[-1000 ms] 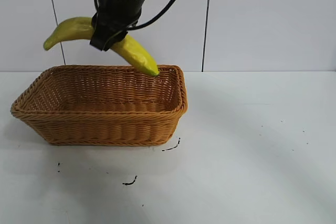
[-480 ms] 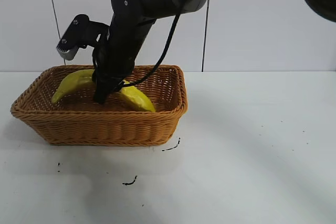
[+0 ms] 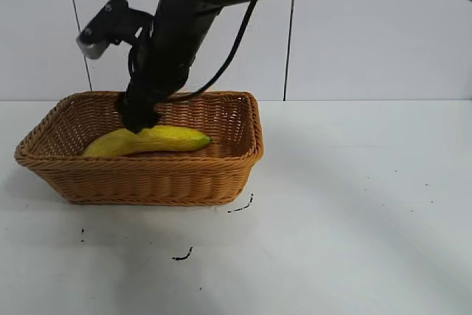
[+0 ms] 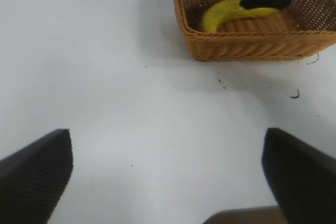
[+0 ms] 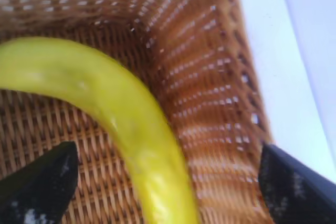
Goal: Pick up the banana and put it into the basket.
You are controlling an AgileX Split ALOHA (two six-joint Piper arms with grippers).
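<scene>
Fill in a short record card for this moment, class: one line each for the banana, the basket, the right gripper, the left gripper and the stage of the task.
banana: lying on the basket floor
basket: wicker, on the white table, holding only the banana
right gripper: inside the basket just above the banana, fingers spread, not gripping
left gripper: open, above bare table away from the basket
task stage: banana placed and released

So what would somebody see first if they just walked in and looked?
The bright yellow banana lying flat on the floor of the brown woven basket, at the table's left. Next, the big black right arm reaching in from above, its hand open just over the banana.
</scene>
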